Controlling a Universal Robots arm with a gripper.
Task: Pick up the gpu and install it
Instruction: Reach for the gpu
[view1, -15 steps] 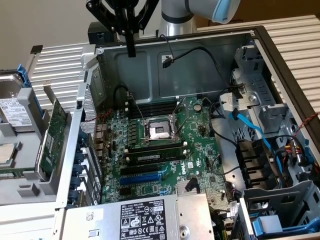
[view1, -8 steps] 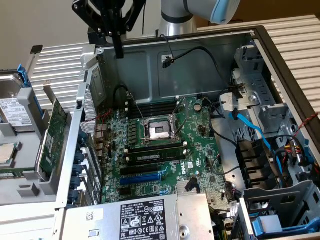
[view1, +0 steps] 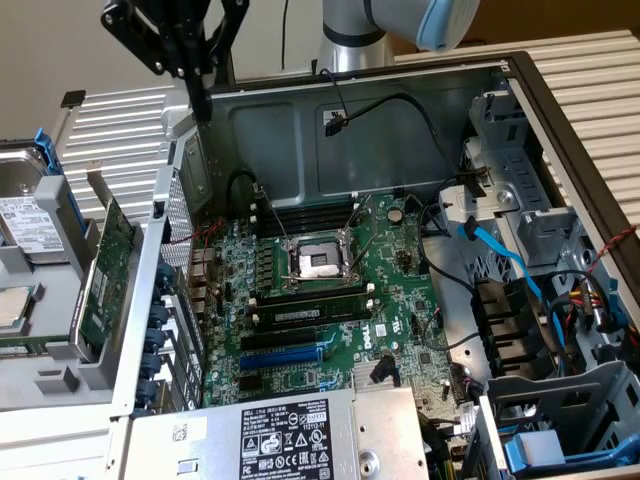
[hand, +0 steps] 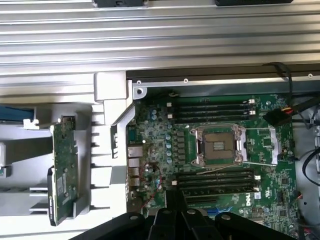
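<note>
gpu (hand: 64, 165) unheld, black edge (wrist view)

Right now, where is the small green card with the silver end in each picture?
Exterior view: the small green expansion card sits in a grey plastic rack at the exterior view's left, outside the open metal computer case.
Wrist view: the card sits in that rack, just outside the case wall, apart from the large green motherboard.
Shared landmark: the square silver processor socket in the middle of the motherboard.
</note>
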